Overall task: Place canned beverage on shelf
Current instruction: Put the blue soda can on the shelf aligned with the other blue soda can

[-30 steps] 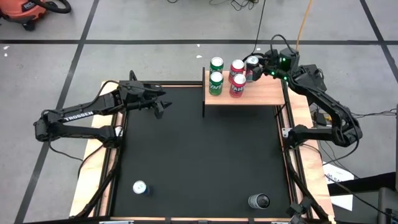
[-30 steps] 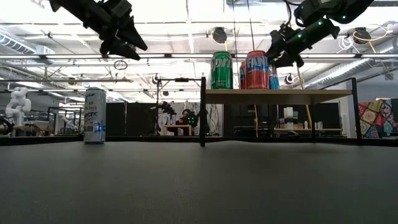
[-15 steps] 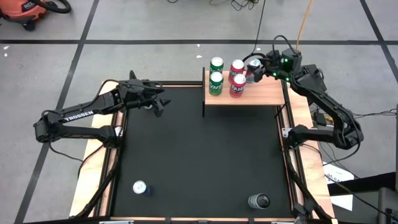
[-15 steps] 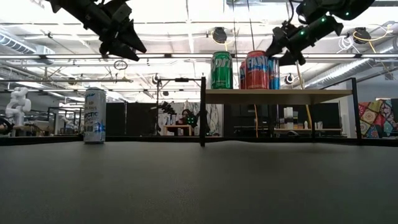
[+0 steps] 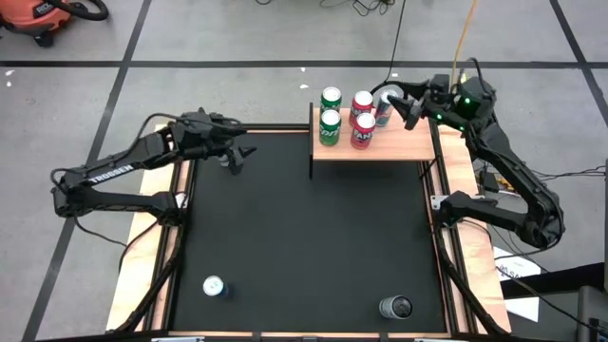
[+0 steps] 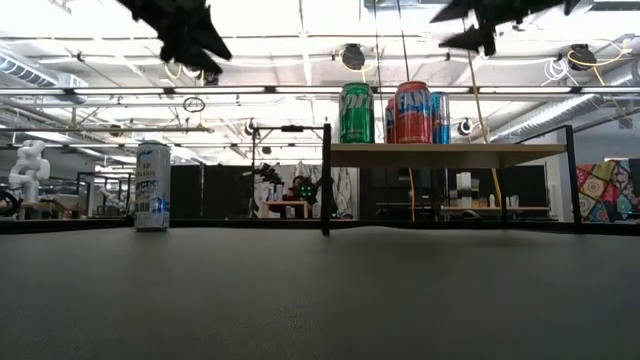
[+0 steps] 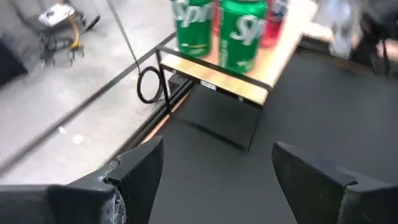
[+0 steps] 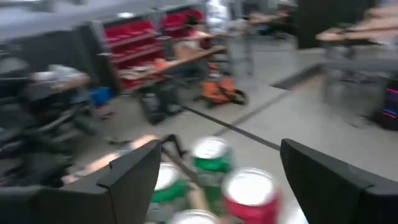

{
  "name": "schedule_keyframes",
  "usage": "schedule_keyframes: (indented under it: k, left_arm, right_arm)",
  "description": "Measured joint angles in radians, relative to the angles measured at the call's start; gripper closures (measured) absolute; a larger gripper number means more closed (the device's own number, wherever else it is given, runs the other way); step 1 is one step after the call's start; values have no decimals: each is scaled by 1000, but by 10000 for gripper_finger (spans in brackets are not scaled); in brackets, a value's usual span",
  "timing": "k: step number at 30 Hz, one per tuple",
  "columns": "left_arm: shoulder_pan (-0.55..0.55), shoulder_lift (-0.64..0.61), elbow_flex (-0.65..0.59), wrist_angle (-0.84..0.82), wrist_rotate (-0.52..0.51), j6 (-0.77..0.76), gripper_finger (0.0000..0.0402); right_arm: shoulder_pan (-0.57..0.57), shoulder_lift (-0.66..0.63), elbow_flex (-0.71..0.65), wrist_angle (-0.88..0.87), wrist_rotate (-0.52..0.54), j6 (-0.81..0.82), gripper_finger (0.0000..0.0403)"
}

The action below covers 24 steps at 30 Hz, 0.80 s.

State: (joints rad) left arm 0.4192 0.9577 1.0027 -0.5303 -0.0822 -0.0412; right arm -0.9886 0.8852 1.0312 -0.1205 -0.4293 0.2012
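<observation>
The wooden shelf (image 5: 399, 142) stands at the mat's far right edge. On it stand two green cans (image 5: 330, 126), two red cans (image 5: 363, 131) and a silver-blue can (image 5: 384, 106), each upright on its base. My right gripper (image 5: 405, 106) is open. It hovers above and to the right of the silver-blue can (image 6: 441, 118), higher than the can tops in the low view (image 6: 470, 25). My left gripper (image 5: 234, 158) is open and empty, high over the mat's far left (image 6: 195, 45). Its wrist view looks toward the shelf (image 7: 249, 78).
A tall silver can (image 5: 213, 286) stands near the mat's near left corner (image 6: 152, 186). A dark can (image 5: 395, 307) stands upright near the near right corner. Black posts (image 5: 312, 142) carry the shelf. The middle of the black mat (image 5: 304, 237) is bare.
My right gripper has drawn back from the silver-blue can toward the table's right edge and risen above the can tops. The can stays upright on the shelf. My left gripper has gone up a little.
</observation>
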Motion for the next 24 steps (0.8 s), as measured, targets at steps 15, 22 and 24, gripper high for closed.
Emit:
schedule_keyframes:
  k: [15, 22, 24]
  left_arm:
    - [-306, -1, 190, -469, -18, -284, 162]
    - [-536, -28, 190, -536, -110, -484, 195]
    - [-611, -34, 184, -535, -121, -530, 199]
  right_arm:
    - [310, 77, 4, 336, -371, 195, 119]
    - [505, 182, 4, 365, -263, 301, 127]
    - [584, 201, 4, 384, -180, 303, 135]
